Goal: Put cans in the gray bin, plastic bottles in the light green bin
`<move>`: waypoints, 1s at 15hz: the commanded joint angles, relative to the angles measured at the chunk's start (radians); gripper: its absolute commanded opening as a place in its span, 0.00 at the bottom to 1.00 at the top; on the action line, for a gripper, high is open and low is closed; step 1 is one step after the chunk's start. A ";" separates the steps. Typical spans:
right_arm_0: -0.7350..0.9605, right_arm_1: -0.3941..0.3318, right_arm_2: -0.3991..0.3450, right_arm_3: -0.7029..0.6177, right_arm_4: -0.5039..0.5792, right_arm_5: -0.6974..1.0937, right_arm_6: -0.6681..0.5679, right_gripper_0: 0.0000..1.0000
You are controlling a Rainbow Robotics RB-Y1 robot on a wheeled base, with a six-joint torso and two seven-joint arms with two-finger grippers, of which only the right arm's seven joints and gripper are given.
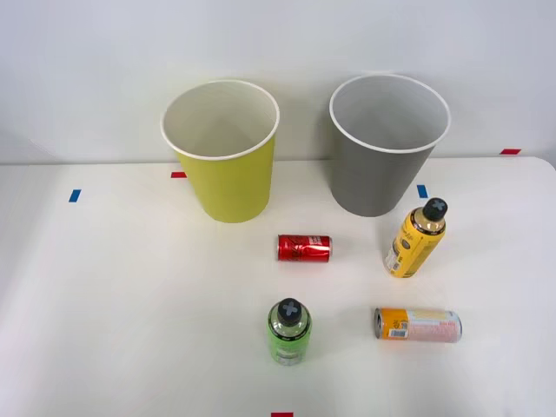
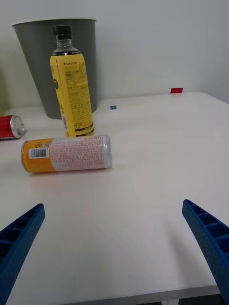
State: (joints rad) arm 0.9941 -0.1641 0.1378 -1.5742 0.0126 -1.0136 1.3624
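1. Blue ribbed fingers (image 2: 19, 238) of the right hand (image 2: 114, 248) stand wide apart and hold nothing; bare white surface (image 2: 143, 200) lies between them.
2. Ahead of the hand, a little toward one finger, lies the slim orange-and-pink can (image 2: 66, 154) on its side. Its long axis runs across the line of approach, so I judge the fingers would have to turn before they can close over its narrow body.
3. Just behind this can stands the yellow-orange bottle (image 2: 72, 93), upright, with a black cap. The two look near each other but apart.
4. Behind the bottle is the gray bin (image 2: 33, 62), and the bottle stands clear of its wall in the front view.
5. The red can (image 1: 304, 248) lies on its side further in, between the two bins and in front of them. The green bottle (image 1: 289, 333) stands upright on the near part of the surface, well apart from the others.
6. The light green bin (image 1: 221, 156) stands beside the gray one, and both seem empty as far as the view goes.
7. Room is open around the slim can on the near side; the surface edge is close under the hand.
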 commanded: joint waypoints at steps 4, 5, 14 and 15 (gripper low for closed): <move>0.001 -0.068 -0.061 -0.093 0.150 -0.019 0.018 1.00; 0.001 -0.094 -0.081 -0.106 0.187 -0.017 0.015 1.00; 0.043 -0.506 -0.099 -0.521 0.316 0.383 -0.011 1.00; 0.035 -0.548 -0.099 -0.546 0.319 0.426 -0.011 1.00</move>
State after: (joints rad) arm 1.0366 -0.6730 0.0381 -2.0918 0.3277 -0.6290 1.3527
